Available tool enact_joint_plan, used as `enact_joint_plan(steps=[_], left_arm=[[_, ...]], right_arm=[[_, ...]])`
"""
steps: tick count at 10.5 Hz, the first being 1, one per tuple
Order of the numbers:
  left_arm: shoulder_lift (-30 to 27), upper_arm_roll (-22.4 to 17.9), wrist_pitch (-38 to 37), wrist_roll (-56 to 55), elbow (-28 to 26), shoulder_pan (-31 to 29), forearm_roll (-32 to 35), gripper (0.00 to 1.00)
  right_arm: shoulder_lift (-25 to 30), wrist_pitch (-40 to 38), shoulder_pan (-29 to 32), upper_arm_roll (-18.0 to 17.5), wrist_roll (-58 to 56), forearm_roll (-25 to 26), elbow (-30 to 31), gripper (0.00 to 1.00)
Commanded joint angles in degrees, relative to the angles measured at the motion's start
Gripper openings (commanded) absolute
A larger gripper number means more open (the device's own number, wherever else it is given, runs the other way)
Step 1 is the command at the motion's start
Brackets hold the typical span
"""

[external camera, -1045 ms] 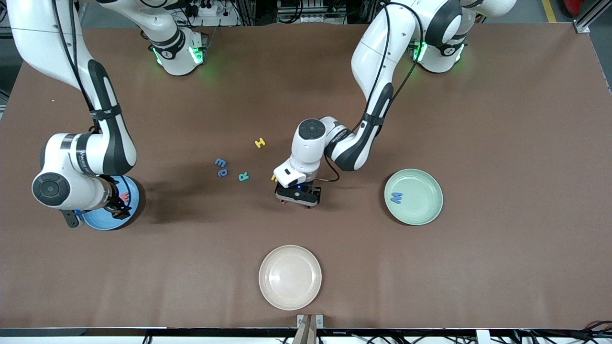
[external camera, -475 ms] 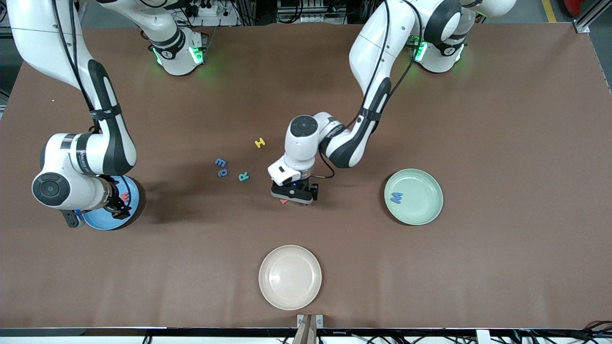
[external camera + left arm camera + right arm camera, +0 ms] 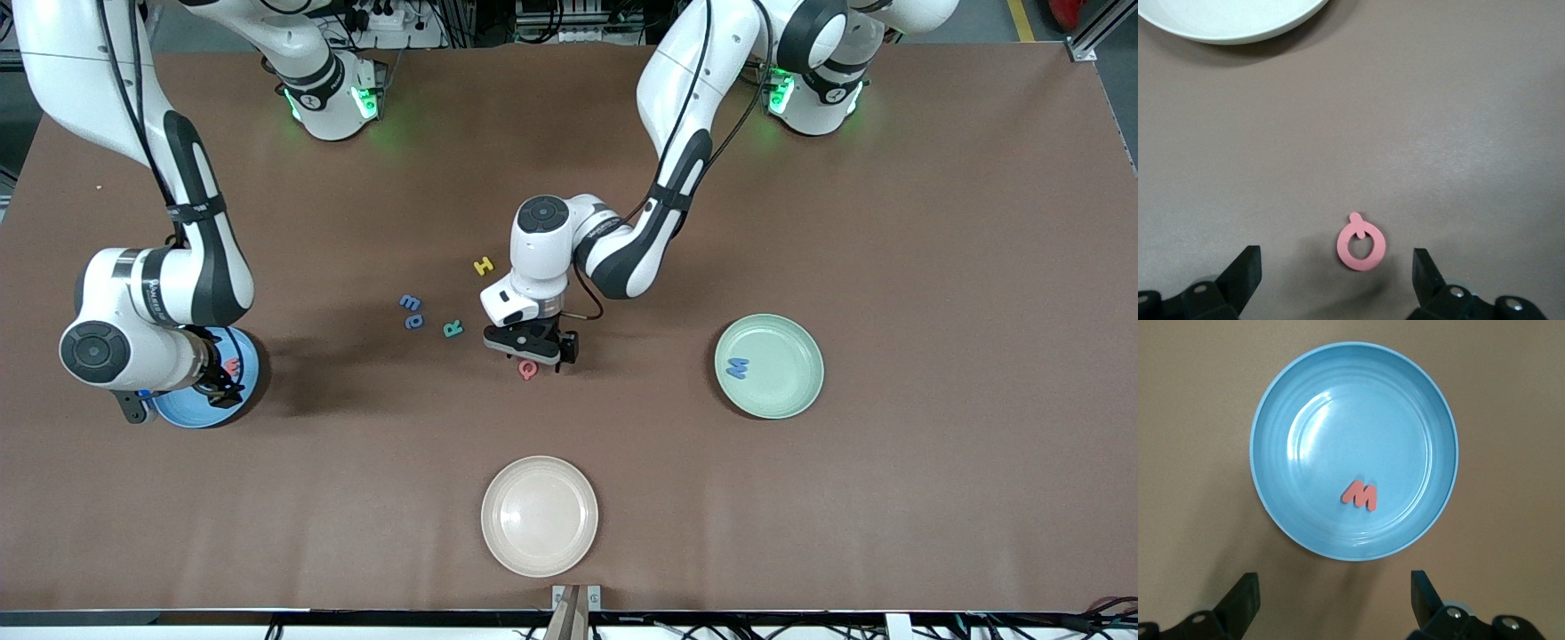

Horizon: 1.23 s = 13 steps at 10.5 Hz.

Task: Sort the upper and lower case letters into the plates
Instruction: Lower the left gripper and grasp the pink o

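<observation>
While the left pincer (image 3: 531,353) hangs spread just above a pink letter Q (image 3: 1361,245) on the surface (image 3: 889,498), nothing is pinched. Right pincer (image 3: 1331,603), also spread, hovers over the sky blue plate (image 3: 1271,453) holding a red M (image 3: 1360,495).

Robotics lab setting. Two white-and-black jointed robot arms (image 3: 622,258) are bolted at the edge of a wide bench with a flat brown matte cover (image 3: 933,498), their bases glowing with green indicator lights (image 3: 364,102). Bundled black cables and power strips (image 3: 391,18) crowd the floor past the bases, next to aluminium framing (image 3: 1098,31) and a strip of yellow floor-marking tape (image 3: 1021,20). No domestic furnishings; a staged test surface.
</observation>
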<state>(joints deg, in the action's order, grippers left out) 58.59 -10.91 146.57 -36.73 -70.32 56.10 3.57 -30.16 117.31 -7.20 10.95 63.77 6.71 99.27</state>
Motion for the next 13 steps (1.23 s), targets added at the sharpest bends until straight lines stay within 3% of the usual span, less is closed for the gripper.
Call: enact_joint_plan(steps=[1, 3, 9, 11, 13], left_arm=[[0.7, -0.8, 1.9, 2.3, 0.2, 0.3, 1.3, 1.0], [2.0, -0.8, 5.9, 2.4, 0.3, 0.4, 1.4, 1.0], [3.8, -0.6, 8.0, 3.5, 0.4, 0.8, 1.4, 1.0], [3.6, -0.5, 7.7, 3.3, 0.1, 0.9, 1.4, 0.92], [3.1, -0.3, 5.1, 3.3, 0.1, 0.9, 1.3, 0.74]], right_arm=[[0.2, -0.5, 0.0, -0.1, 0.7, -0.7, -0.3, 1.0], [0.2, -0.6, -0.2, -0.1, 0.7, -0.7, -0.3, 1.0], [0.1, -0.6, -0.5, -0.1, 0.7, -0.7, -0.3, 1.0], [0.1, -0.5, -0.5, -0.1, 0.7, -0.7, -0.3, 1.0], [0.1, -0.5, -0.5, -0.1, 0.7, -0.7, -0.3, 1.0]])
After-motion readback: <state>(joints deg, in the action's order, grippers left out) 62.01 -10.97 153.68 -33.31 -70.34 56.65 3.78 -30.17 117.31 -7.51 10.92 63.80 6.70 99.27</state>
